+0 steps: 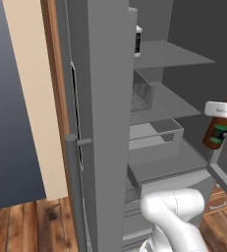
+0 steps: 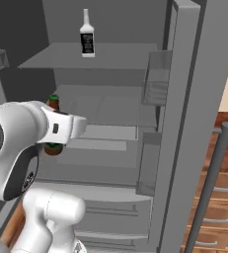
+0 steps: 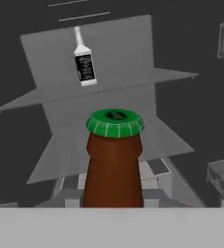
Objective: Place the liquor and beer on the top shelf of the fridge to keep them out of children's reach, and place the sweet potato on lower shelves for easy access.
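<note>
Beer: slim dark brown glass bottle with green cap and green label [image 3: 113, 160], upright, held in front of the open fridge, below the level of the top shelf.
Tool: two-finger tool [image 1: 222, 118], fingertips hidden behind the hand; looks closed narrow on the bottle's neck, judged from the bottle's top showing above the hand and the body below it in both base views.
Liquor: slim whitish-necked bottle with black label [image 2: 87, 37], standing upright on the top shelf, toward the back.
Top shelf: plain flat grey panel [image 2: 120, 57], free room beside the liquor.
Fridge: tall plain grey fridge [image 1: 105, 98], door open, long cylindrical handle in the foreground.
Lower shelves: flat grey panels with translucent drawer fronts [image 1: 156, 133].
Handling: glass, rigid, smooth, likely slippery and breakable; top-heavy with the long neck, so keep upright, set down gently.
Progress: liquor placed; beer needs lifting to the top shelf.
</note>
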Controlling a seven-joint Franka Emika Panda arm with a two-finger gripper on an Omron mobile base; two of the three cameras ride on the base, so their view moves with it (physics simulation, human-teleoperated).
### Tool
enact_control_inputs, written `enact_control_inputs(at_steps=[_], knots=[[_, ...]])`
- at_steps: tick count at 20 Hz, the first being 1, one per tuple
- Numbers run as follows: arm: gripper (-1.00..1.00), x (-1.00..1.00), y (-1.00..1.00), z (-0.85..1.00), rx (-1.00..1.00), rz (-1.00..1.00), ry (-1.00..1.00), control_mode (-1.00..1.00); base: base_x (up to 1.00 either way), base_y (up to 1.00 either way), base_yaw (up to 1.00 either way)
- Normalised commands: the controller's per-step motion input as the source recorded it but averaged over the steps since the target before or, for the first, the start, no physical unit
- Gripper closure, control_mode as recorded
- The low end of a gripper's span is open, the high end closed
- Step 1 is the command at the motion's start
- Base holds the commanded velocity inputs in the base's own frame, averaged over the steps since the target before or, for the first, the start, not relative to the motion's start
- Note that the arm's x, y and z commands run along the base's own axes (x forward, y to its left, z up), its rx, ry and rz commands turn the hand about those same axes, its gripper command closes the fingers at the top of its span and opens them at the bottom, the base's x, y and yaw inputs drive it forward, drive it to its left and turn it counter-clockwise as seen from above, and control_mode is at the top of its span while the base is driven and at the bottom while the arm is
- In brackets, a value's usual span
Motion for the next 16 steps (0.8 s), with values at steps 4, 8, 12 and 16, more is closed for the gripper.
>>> enact_control_inputs(at_steps=[4,8,12,16], knots=[[1.00,0.26,0.00,0.46,0.00,0.00,-0.25,-1.00,0.00,0.00,0.00],[1.00,0.33,-0.01,0.34,0.00,0.00,-0.26,-1.00,0.00,0.00,0.00],[1.00,0.44,-0.08,0.26,-0.02,0.00,-0.12,-1.00,0.00,0.00,0.00],[1.00,0.38,-0.09,0.40,-0.13,0.00,0.00,-1.00,0.00,0.00,0.00]])
